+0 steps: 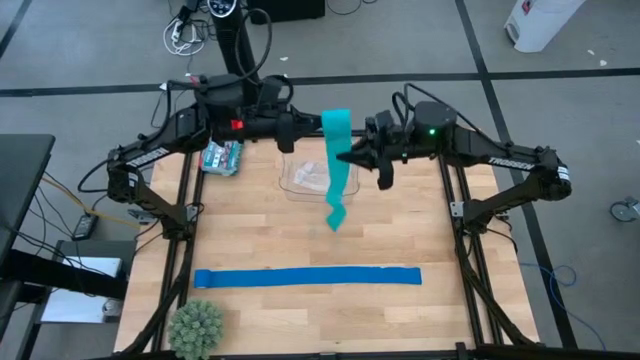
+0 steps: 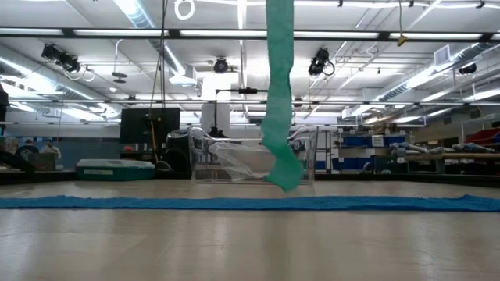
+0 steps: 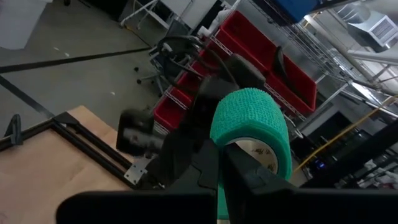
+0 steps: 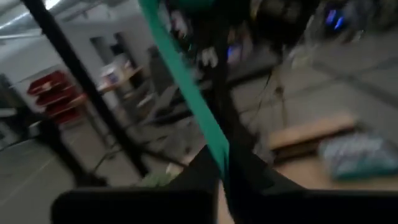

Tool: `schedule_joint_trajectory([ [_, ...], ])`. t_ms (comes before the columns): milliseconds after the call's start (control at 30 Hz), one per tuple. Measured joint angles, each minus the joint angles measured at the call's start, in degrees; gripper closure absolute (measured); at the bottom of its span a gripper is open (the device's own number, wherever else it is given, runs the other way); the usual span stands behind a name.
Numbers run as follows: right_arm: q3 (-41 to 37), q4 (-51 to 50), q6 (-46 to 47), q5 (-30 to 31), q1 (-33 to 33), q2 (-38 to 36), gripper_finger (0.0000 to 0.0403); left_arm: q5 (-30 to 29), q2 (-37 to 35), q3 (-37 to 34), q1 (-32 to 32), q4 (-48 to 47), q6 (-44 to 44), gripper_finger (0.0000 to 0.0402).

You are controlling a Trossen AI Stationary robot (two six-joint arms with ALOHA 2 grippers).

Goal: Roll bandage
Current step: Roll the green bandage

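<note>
The teal bandage is partly wound into a roll (image 1: 337, 122) held high over the table's far middle; its free strip (image 2: 280, 94) hangs down from there, with the crumpled lower end (image 2: 285, 176) just above or on the wood. My left gripper (image 1: 318, 129) is shut on the roll (image 3: 252, 121). My right gripper (image 1: 350, 158) comes in from the right, a little below the roll, and is shut on the hanging strip (image 4: 186, 93). Neither gripper shows in the low view. My left gripper holds the roll at its near side (image 3: 233, 146), beside the white core (image 3: 264, 155), coming in level from the table's left. The fingers themselves hide how they sit on it. The roll is lifted clear of the table. My right gripper pinches the hanging strip (image 4: 219, 158) between its two fingers a short way below the roll, coming in level from the table's right and lying across the strip. Above the fingers the strip runs straight up to the roll; below them it hangs slack.
A royal-blue strip (image 1: 307, 277) lies flat across the table's near half. A clear plastic container (image 1: 305, 178) stands under the hanging bandage, a green packet (image 1: 222, 157) at the far left, and a spiky green ball (image 1: 195, 325) at the near left corner.
</note>
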Motion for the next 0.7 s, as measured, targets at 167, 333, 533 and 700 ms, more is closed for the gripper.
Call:
schedule_joint_trajectory([
  [167,-0.09,-11.82,2.1,-2.58,1.26,-1.21,0.0317,1.65,0.0,0.0,0.11,0.23,-1.34,0.039],
  [333,-0.09,-16.07,1.37,-0.34,1.1,-5.26,0.0272,6.36,-0.02,0.0,0.11,0.39,-3.01,0.039],
  [533,0.61,-6.45,-7.53,11.35,2.72,-8.23,0.0264,10.43,0.33,0.0,0.11,0.14,-6.36,0.039],
  [700,5.04,-6.24,-16.28,16.4,4.96,-6.42,0.0266,10.11,0.31,0.07,0.11,-3.85,-7.72,0.039],
])
